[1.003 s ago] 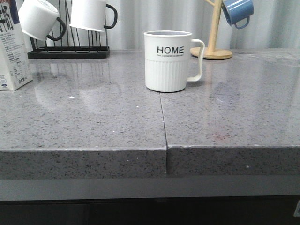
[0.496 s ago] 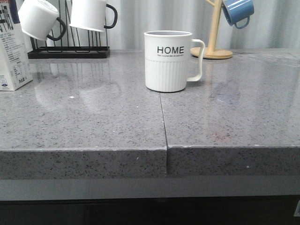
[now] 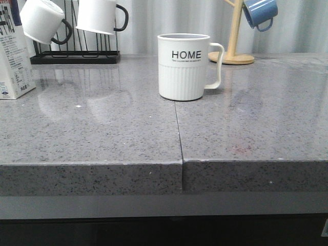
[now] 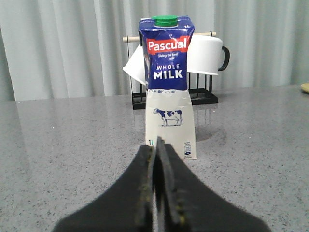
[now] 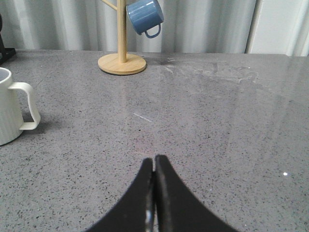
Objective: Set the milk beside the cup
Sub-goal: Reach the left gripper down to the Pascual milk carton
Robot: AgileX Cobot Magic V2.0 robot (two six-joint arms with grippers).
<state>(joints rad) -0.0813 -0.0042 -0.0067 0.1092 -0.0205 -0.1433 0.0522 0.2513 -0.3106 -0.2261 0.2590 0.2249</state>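
The milk (image 4: pixel 169 87), a tall white carton with a dark blue top and a cow picture, stands upright on the grey counter; in the front view only its side (image 3: pixel 14 56) shows at the far left edge. The cup (image 3: pixel 183 66), a white ribbed mug lettered "HOME", stands at the counter's middle back, well right of the milk; its handle shows in the right wrist view (image 5: pixel 14 111). My left gripper (image 4: pixel 155 145) is shut and empty, just short of the carton. My right gripper (image 5: pixel 154 162) is shut and empty over bare counter, right of the cup.
A black rack (image 3: pixel 74 56) with two plain white black-handled mugs (image 3: pixel 100 15) stands at the back left, behind the milk. A wooden mug tree (image 3: pixel 233 46) with a blue mug (image 3: pixel 260 13) stands at the back right. A seam (image 3: pixel 178 130) runs down the counter's middle.
The milk carton's edge sits very slightly further left in the front view; nothing else has visibly moved.
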